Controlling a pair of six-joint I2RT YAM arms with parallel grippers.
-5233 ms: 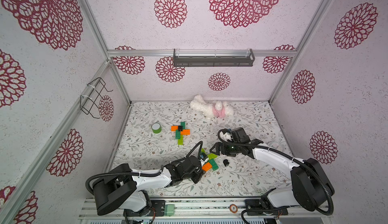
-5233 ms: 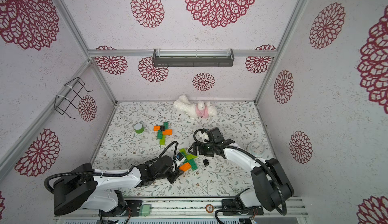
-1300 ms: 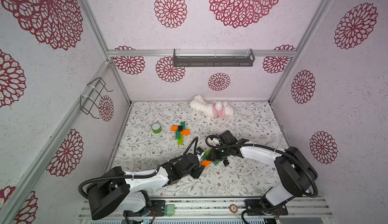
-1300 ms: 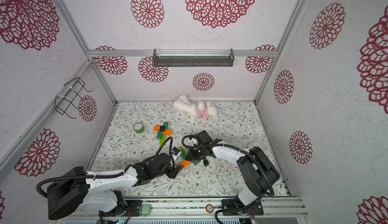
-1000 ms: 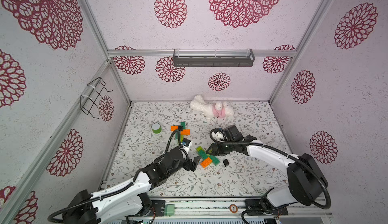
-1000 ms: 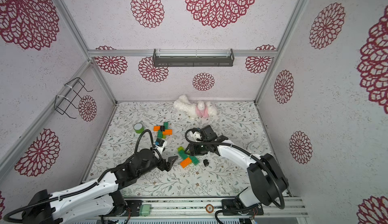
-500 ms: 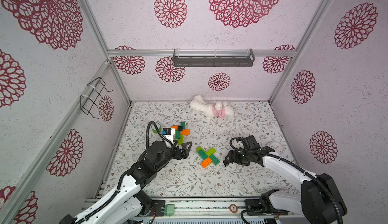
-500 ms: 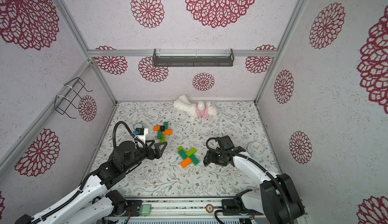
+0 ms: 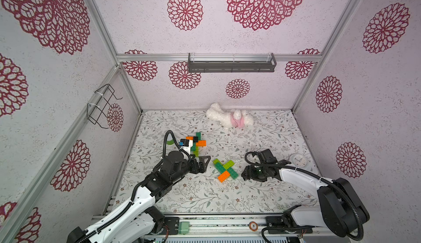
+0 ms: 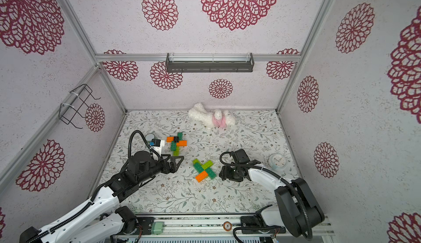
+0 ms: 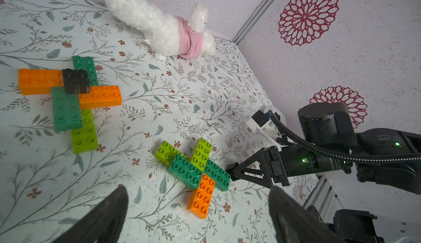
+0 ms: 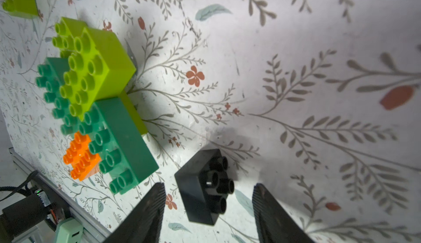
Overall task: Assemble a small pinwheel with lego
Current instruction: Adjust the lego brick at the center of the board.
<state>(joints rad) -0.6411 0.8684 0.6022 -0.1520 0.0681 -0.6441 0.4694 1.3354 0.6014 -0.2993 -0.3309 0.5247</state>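
Two lego assemblies lie on the floral mat. The far one (image 9: 196, 142) (image 11: 68, 94) is a cross of orange, dark green and lime bricks with a black square on top. The near one (image 9: 225, 170) (image 10: 204, 170) (image 11: 193, 169) has no black piece. A loose black square brick (image 12: 205, 189) lies on the mat beside it, between the fingers of my right gripper (image 12: 208, 186) (image 9: 246, 174), which is open with a gap on both sides. In both top views that gripper hides the brick. My left gripper (image 9: 205, 162) (image 11: 197, 189) hovers open and empty, left of the near assembly.
A white plush toy (image 9: 230, 119) lies against the back wall. A small white clock (image 9: 298, 160) sits at the right, behind my right arm. A green tape roll (image 9: 169, 141) shows behind the left arm's cable. A wire rack hangs on the left wall.
My left arm has pulled back to the left, away from the near assembly. My right gripper has moved off that assembly to its right and come down around the black brick.
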